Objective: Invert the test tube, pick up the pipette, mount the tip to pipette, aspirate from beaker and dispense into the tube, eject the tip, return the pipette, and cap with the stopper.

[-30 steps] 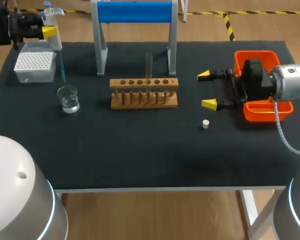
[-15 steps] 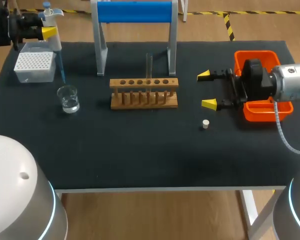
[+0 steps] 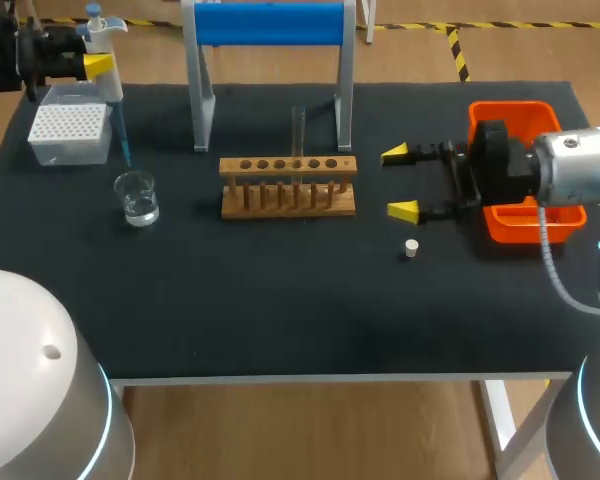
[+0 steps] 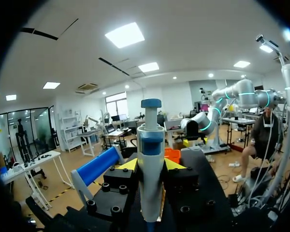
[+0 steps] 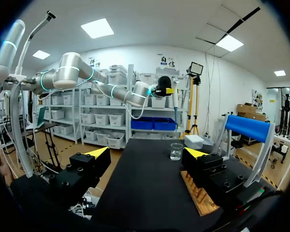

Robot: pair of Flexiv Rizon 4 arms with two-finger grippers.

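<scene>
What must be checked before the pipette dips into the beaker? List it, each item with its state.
1. Pipette clamped in left gripper: ok.
2. Blue tip mounted on pipette: ok.
3. Beaker upright, with liquid in it: ok.
4. Blue tip lined up over the beaker's mouth: cannot tell; the head view shows it close behind the beaker.
5. Test tube standing in rack: ok.
6. Right gripper open, far from beaker: ok.

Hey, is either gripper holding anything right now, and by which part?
The left gripper is shut on the pipette, clamping its white body below the blue plunger. The right gripper is open and holds nothing.
</scene>
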